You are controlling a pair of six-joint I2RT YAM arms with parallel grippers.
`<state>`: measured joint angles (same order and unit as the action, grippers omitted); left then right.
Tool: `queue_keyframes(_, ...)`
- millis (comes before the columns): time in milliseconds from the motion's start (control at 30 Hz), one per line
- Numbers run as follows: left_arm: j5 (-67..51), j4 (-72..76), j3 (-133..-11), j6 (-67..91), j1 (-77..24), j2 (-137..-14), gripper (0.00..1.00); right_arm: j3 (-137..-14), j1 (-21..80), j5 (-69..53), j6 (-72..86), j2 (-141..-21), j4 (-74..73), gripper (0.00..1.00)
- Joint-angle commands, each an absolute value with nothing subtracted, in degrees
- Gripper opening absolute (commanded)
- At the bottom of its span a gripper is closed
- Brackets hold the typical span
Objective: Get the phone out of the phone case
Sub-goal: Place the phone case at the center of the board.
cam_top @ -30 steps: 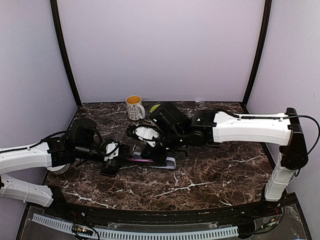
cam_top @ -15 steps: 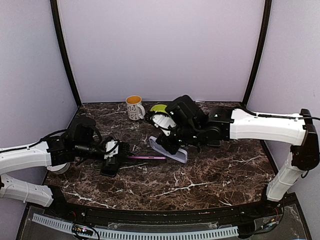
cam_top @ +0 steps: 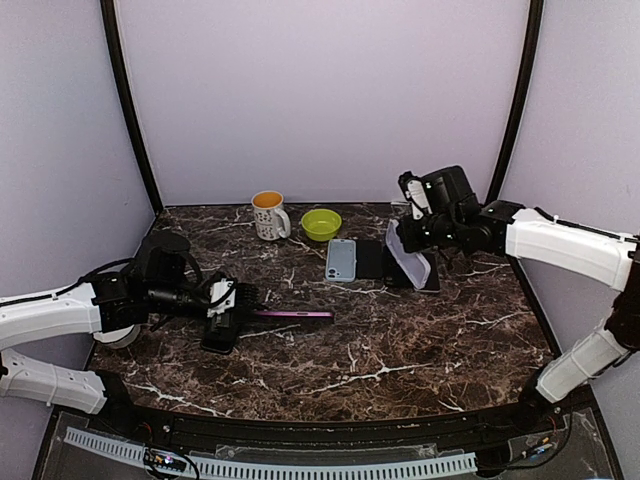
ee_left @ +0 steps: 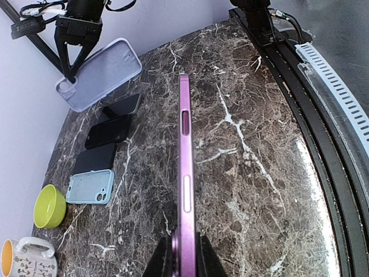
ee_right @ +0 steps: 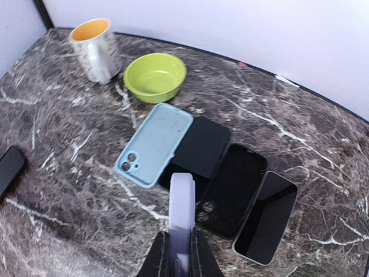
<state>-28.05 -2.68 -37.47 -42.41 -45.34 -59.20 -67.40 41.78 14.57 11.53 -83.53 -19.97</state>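
Left of the worktop's [cam_top: 400, 350] middle, the phone [cam_top: 293, 315] stands on one long edge, clamped at a short end by the left pincer [cam_top: 247, 310], whose jaws are drawn narrow onto its two faces. Its long axis runs level and crosswise in the overhead view, the free end pointing toward the right side; whether the lower edge touches the marble cannot be told. From the left wrist the phone [ee_left: 184, 173] appears edge-on as a thin purple bar with side buttons, leading straight away from the left pincer [ee_left: 184, 257].

The phone case [cam_top: 410, 256], pale lavender and empty, is well apart from the phone at the back right, gripped by the right pincer [cam_top: 403, 230], which is closed on it near the end with the camera cut-out. The phone case [ee_left: 101, 72] hangs tilted, clear of the worktop, its long axis slanting down from the pincer. From the right wrist the phone case [ee_right: 181, 210] is seen edge-on, rising between the fingers of the right pincer [ee_right: 180, 254].

Beneath and just left of it a row lies flat, side by side: a light-blue case [ee_right: 154, 144], two black slabs [ee_right: 199, 150], case or handset not distinguishable, and a pale-rimmed handset [ee_right: 265, 210]. Behind the row stand a green bowl [cam_top: 321, 223] and, further left, a patterned mug [cam_top: 268, 214] with an orange interior
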Motion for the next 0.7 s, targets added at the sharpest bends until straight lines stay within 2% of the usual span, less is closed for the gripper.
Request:
queue_keyframes(0, -29.6, 0.5, -39.8, -42.3, -45.4, -57.3, 0.00, -62.5, 31.8, 7.4, 17.8, -80.1, -11.6, 0.00)
queue_keyframes(267, -29.7, 0.5, -39.7, -42.2, -45.4, -57.3, 0.00, -55.0, 12.4, -5.3, 23.7, -80.3, -4.7, 0.00)
queue_keyframes(500, -29.9, 0.4, -39.7, -42.1, -45.4, -57.5, 0.00, -51.3, 4.3, -13.3, 26.5, -86.6, 3.1, 0.00)
queue_keyframes(667, -30.0, 0.4, -39.6, -42.1, -45.4, -57.6, 0.00, -51.6, 2.7, -13.4, 26.5, -91.2, 6.0, 0.00)
